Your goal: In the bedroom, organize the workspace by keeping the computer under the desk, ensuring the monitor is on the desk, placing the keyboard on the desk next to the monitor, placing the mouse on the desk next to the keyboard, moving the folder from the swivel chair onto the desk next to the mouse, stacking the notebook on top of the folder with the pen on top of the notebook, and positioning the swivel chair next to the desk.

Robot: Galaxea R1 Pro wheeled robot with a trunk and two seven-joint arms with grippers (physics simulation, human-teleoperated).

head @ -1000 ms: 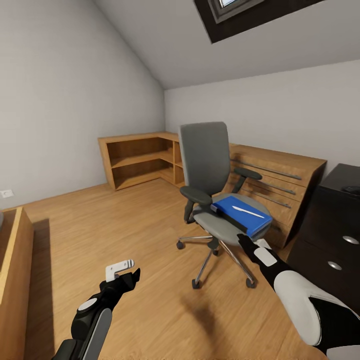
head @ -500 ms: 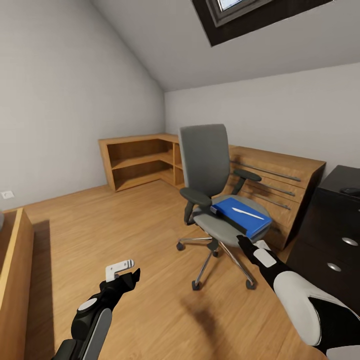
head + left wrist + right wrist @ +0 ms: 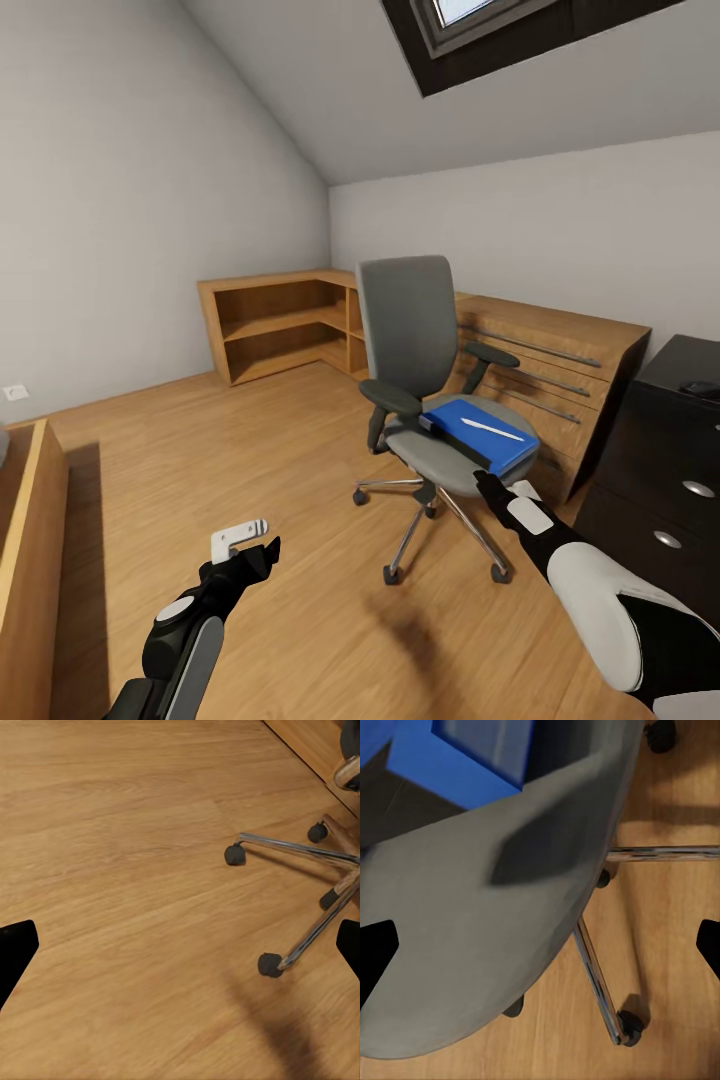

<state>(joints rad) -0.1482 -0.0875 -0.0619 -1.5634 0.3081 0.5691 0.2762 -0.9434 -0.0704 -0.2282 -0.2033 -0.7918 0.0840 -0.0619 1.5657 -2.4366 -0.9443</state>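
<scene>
1. Through the head camera I am seeing the swivel chair [image 3: 425,385] standing on the wood floor [image 3: 250,450], carrying the folder [image 3: 478,436] with the pen [image 3: 492,429] lying on top. My right hand [image 3: 500,493] is hovering just beside the seat's front edge; my left hand [image 3: 248,548] is hanging low over the floor.
2. Through the left wrist camera, the fingers [image 3: 16,954] are standing spread wide over bare floor near the chrome base [image 3: 300,904].
3. Through the right wrist camera, the fingers [image 3: 375,952] are spread, empty, above the seat [image 3: 487,922] and folder [image 3: 450,757].
</scene>
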